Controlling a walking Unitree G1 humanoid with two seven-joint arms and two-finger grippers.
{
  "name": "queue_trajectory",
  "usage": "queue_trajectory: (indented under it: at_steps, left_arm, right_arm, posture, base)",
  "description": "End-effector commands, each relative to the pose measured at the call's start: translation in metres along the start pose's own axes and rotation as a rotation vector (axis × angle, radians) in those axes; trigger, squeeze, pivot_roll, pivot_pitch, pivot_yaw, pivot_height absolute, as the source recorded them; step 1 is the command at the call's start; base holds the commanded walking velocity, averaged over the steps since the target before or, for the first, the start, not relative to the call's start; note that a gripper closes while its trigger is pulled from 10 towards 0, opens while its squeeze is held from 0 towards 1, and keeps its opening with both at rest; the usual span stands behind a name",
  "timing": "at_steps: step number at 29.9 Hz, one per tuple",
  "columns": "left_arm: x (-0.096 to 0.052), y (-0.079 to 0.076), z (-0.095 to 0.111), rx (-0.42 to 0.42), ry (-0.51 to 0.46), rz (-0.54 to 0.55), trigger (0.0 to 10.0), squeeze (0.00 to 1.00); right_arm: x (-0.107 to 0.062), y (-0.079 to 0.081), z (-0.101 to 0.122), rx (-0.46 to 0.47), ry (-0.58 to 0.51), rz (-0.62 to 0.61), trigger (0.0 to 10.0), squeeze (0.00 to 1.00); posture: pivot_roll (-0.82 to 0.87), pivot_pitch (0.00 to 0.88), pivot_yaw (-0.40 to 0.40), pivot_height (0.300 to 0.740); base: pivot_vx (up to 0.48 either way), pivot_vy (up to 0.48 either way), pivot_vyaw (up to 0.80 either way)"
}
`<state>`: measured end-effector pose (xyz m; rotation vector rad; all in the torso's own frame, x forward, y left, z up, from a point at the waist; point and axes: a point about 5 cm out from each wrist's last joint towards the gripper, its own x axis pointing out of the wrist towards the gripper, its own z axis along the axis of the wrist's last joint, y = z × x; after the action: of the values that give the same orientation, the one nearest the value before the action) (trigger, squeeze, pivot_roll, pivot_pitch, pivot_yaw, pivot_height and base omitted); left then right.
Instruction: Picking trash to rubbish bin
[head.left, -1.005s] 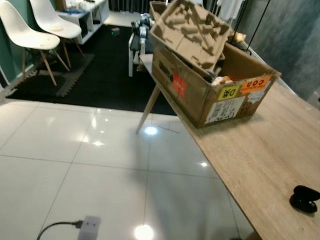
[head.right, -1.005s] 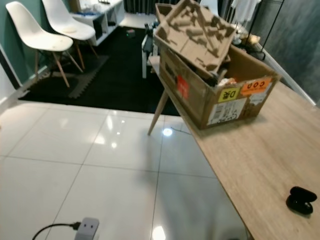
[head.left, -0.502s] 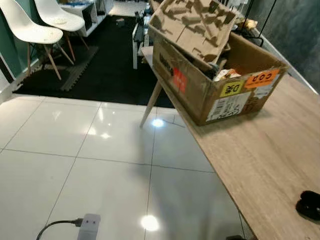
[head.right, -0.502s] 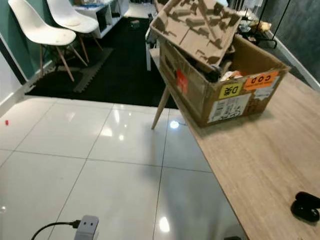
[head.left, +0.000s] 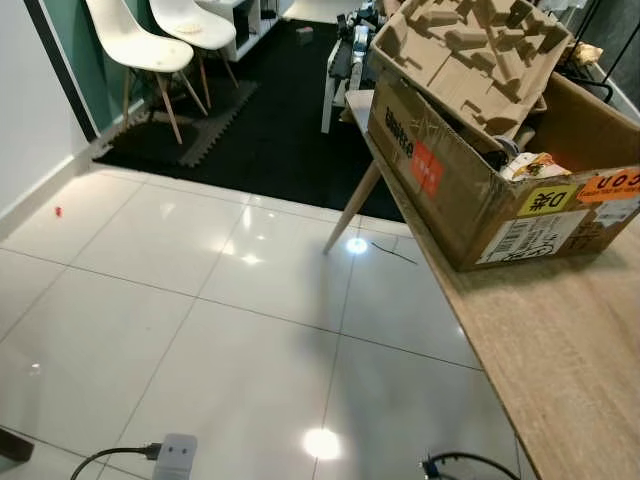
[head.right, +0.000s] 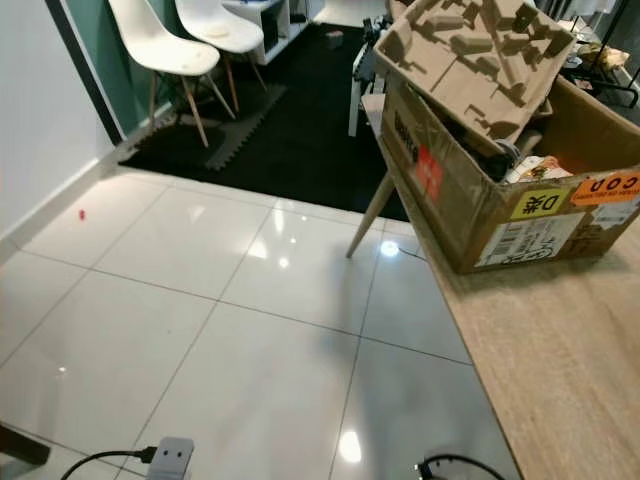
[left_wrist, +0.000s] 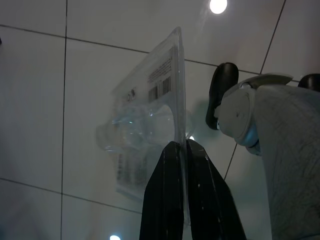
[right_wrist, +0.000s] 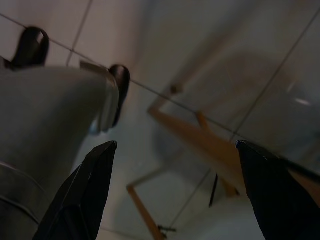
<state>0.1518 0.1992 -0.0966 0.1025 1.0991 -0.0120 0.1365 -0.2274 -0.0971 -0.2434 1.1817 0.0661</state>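
In the left wrist view my left gripper (left_wrist: 181, 146) is shut on a clear plastic blister pack (left_wrist: 145, 125) with a barcode label, held over the white floor tiles beside my own grey leg (left_wrist: 272, 145). My right gripper (right_wrist: 175, 175) hangs open above the floor, its two black fingers (right_wrist: 82, 190) far apart with nothing between them. A wooden chair leg and part of my leg lie behind it.
A wooden table (head.left: 570, 340) on the right carries a cardboard box (head.left: 480, 190) with a moulded pulp tray (head.left: 470, 50) on top. Two white chairs (head.left: 150, 50) stand on a black mat at the far left. A white power strip (head.left: 172, 455) and a cable (head.left: 455, 465) that move with me show in front of the glossy tiles.
The head views have swung left: the box and table slid right, the small black case left the picture, and more of the floor and left wall shows.
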Motion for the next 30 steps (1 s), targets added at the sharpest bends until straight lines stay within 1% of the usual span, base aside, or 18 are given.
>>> queue_trajectory:
  at_steps: [1,10,17,30]
  left_arm:
    - [-0.0012,0.0023,-0.0092,-0.003,0.03,-0.004,10.0,0.0]
    - [-0.0011,0.0002,-0.009,0.024,0.03,-0.025,10.0,0.0]
    - [-0.001,-0.0018,-0.0093,0.03,0.03,-0.035,10.0,0.0]
    - [-0.0009,-0.0033,-0.0095,0.037,0.032,-0.04,10.0,0.0]
  right_arm:
    - [-0.0011,0.0004,-0.013,0.003,0.046,0.004,10.0,0.0]
    - [-0.0016,-0.0003,-0.0162,0.022,0.054,0.009,10.0,0.0]
    - [-0.002,-0.0007,-0.0187,0.033,0.059,0.009,10.0,0.0]
    - [-0.0019,0.0006,-0.0176,0.048,0.05,0.022,10.0,0.0]
  posture:
    - [0.02,0.067,-0.04,0.74]
    - [0.01,0.073,-0.033,0.74]
    - [0.01,0.074,-0.032,0.74]
    - [0.01,0.069,-0.036,0.74]
  base:
    - [0.0,0.0,0.0]
    - [0.0,0.0,0.0]
    - [0.0,0.0,0.0]
    - [0.352,0.0,0.0]
